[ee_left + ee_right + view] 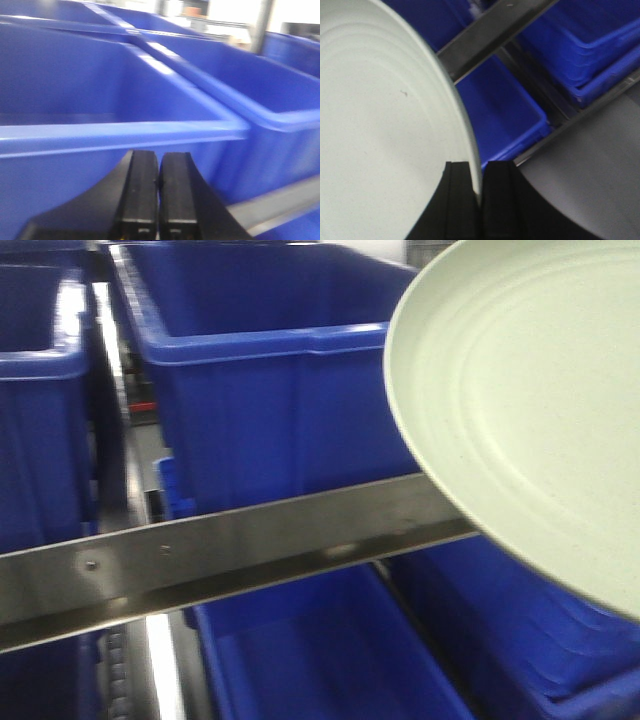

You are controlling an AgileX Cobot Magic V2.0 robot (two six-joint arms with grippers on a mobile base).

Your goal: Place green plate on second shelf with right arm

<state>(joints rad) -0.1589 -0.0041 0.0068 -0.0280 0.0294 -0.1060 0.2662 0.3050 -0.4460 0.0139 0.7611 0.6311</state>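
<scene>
No legible text, label, brand, number or sign is showing in any of the three views.

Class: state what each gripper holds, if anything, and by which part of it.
The right gripper pinches the green plate by its rim, one finger on each face. The left gripper is shut, holding nothing.
</scene>
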